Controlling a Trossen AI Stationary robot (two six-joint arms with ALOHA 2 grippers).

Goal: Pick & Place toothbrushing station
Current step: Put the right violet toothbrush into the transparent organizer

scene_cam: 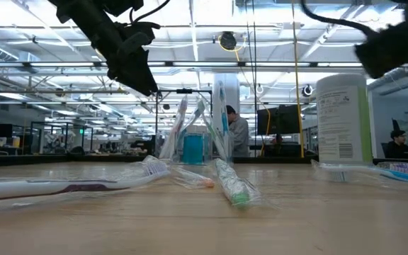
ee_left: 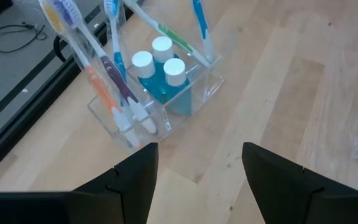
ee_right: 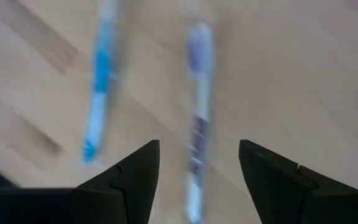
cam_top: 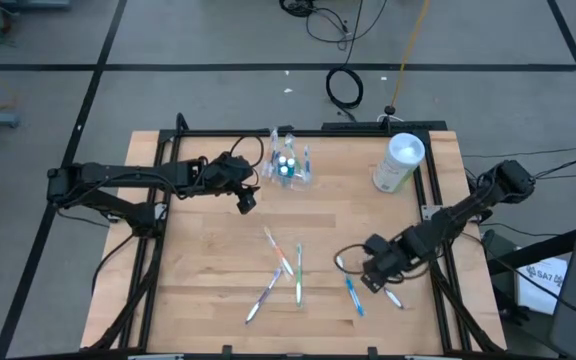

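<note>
A clear plastic holder (cam_top: 288,168) stands at the table's far middle. It holds several upright toothbrushes and three small blue bottles with white caps (ee_left: 161,65). My left gripper (cam_top: 246,200) is open and empty, raised just near-left of the holder (ee_left: 160,93). Several wrapped toothbrushes (cam_top: 286,268) lie flat on the table's middle. My right gripper (cam_top: 376,276) is open and empty, low over the near right. Its fingers stand on either side of a purple-and-white toothbrush (ee_right: 197,124) without touching it. A blue toothbrush (ee_right: 98,87) lies beside that one.
A white cylindrical canister (cam_top: 398,162) stands at the far right, also in the low view (scene_cam: 342,120). Black frame rails (cam_top: 158,250) run along the table's left and right sides. Bare wood (cam_top: 208,260) lies at the near left.
</note>
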